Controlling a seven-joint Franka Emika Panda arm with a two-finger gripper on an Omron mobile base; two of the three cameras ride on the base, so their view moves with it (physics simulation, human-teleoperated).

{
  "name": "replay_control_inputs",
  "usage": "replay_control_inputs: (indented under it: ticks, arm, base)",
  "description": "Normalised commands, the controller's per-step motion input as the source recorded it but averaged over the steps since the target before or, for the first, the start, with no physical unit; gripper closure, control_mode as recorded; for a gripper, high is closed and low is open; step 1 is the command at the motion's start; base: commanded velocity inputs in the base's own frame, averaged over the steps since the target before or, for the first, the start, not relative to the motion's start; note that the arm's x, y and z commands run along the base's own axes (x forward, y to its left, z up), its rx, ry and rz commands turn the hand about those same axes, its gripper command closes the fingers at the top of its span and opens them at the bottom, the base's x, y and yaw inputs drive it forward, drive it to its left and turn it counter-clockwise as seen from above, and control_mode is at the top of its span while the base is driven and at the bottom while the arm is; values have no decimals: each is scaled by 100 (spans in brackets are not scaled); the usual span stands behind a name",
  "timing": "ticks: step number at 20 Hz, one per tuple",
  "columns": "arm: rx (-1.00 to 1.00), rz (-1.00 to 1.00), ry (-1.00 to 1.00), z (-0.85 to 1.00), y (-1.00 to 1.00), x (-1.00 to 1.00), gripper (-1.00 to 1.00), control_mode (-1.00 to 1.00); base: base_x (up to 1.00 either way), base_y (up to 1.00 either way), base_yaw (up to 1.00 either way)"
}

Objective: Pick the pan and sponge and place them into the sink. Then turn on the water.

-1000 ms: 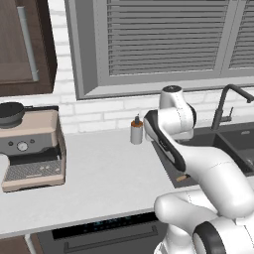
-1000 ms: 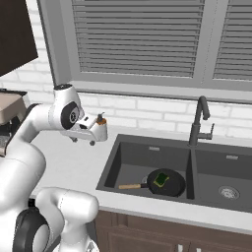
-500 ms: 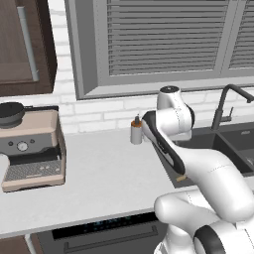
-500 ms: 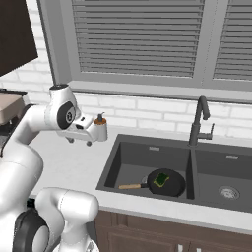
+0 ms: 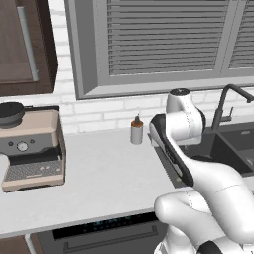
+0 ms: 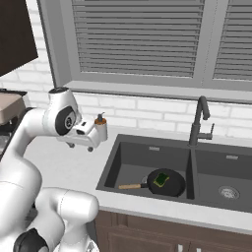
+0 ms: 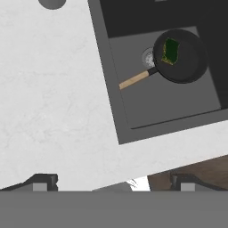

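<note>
Change: since a second ago the arm's upper joint has drifted a little to 9 o'clock in the right base view; the pan and sponge have not moved.
Done: you see the round black frying pan with a light wooden handle (image 6: 166, 182) lying in the left basin of the dark grey double-basin sink (image 6: 128, 155), the small green sponge (image 6: 160, 180) resting inside it.
Left: no stream shows at the tall slim dark tap (image 6: 199, 120), so turning the water on looks to be what remains.
Gripper: the two-finger gripper (image 6: 79, 144) hangs empty, jaws spread wide, above the white counter (image 6: 74, 167) near the sink's front left corner, well in front of the small soap bottle (image 6: 101, 130).
Room: the tap lies towards 3 o'clock across open basin; mind the bottle and the window sill behind.
</note>
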Motion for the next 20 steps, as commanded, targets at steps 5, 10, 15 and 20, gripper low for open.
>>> replay_control_inputs:
  ticks: [5, 10, 15, 20]
  arm:
    - [10, 8, 0, 21, -16, -11, -100, -100]
    - [20, 17, 0, 47, -10, -4, -100, -100]
    - [5, 5, -1, 32, 1, -32, -100, -100]
    - [-5, 0, -7, 11, 3, -52, -100, -100]
  base:
    - [0, 0, 0]
    - [0, 0, 0]
    - [0, 0, 0]
    - [0, 0, 0]
